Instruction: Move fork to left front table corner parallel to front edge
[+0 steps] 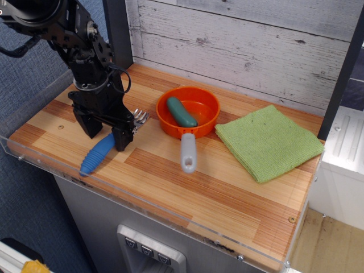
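The black gripper (107,135) is down on the table (187,187) near its left end, with its 2 fingers spread apart and straddling the upper part of the fork (102,149); whether they press the handle cannot be told. The fork lies on the wood at a slant, blue handle pointing toward the left front corner and ending close to the front edge (142,200), silver tines (139,118) pointing toward the orange pan (188,111). The tines sit just beside the pan's rim, apart from it. The pan holds 1 green pickle-shaped piece (181,112), and its grey handle (188,153) points toward the front edge. A folded green cloth (267,142) covers the right rear part. Bare planks run along the front edge from the fork's handle tip to the right front corner.
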`<state>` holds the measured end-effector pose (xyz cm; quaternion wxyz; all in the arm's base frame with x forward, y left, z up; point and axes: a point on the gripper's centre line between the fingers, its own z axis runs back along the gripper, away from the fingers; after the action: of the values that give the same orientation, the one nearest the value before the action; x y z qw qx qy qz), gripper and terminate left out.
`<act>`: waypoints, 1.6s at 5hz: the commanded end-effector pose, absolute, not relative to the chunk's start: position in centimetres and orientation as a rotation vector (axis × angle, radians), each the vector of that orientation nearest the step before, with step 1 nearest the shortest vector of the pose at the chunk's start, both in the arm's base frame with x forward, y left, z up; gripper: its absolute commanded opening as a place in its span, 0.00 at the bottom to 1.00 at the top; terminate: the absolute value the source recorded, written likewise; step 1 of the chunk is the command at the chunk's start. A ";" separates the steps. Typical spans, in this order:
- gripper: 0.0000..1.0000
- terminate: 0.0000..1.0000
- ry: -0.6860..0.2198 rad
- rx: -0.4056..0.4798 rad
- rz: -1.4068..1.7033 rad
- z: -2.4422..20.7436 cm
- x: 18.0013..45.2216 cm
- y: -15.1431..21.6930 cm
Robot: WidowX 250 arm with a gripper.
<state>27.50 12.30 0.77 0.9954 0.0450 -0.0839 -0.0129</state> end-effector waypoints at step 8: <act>0.00 0.00 -0.289 0.242 1.003 8.8 26.4 11.3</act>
<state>26.29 10.78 7.74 0.8593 0.1145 -0.1160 0.4848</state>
